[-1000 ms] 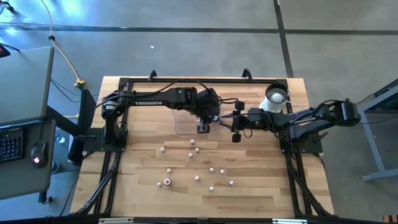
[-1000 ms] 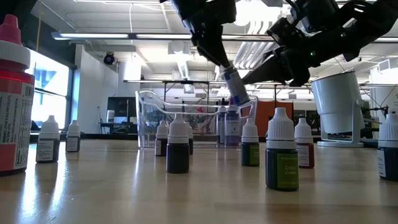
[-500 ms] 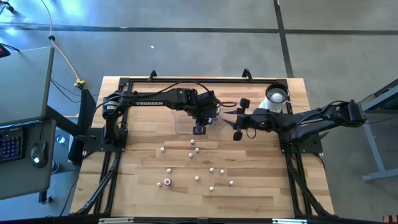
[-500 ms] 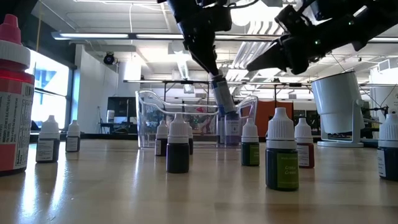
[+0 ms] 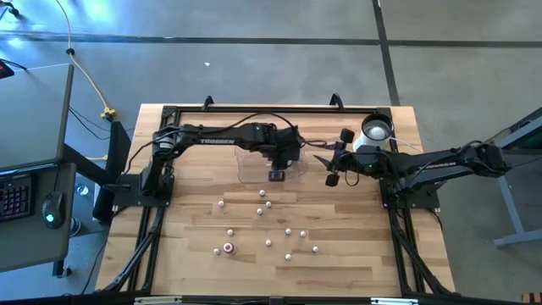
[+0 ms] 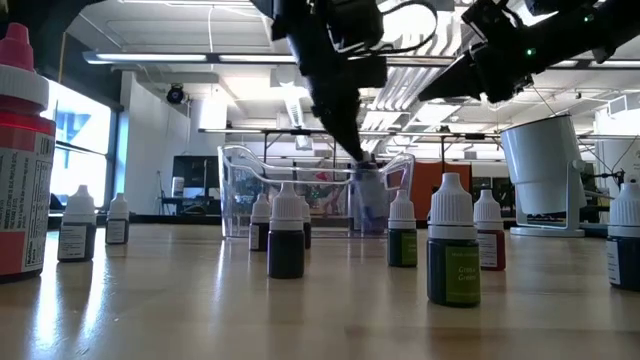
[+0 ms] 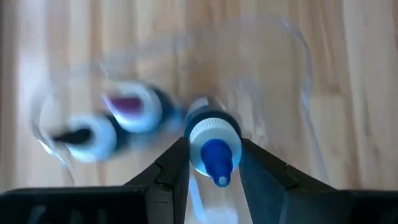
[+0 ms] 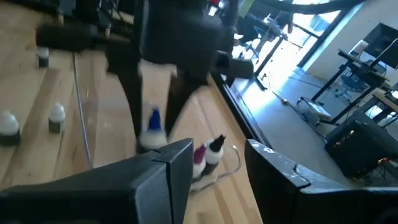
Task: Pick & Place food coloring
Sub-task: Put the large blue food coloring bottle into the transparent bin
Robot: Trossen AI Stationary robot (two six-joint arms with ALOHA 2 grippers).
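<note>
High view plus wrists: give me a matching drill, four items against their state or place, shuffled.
Items:
1. left gripper
2. right gripper
3. white cup
4. clear tray

States or places:
a. stands at the back right of the table
b. open, holding nothing
c. has two loose bottles inside
d. shut on a blue-tipped bottle

Pairs: 1-d, 2-b, 3-a, 4-c

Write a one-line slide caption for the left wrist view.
Left gripper clamps a blue-tipped food coloring bottle above the clear tray, where two bottles already lie.
</note>
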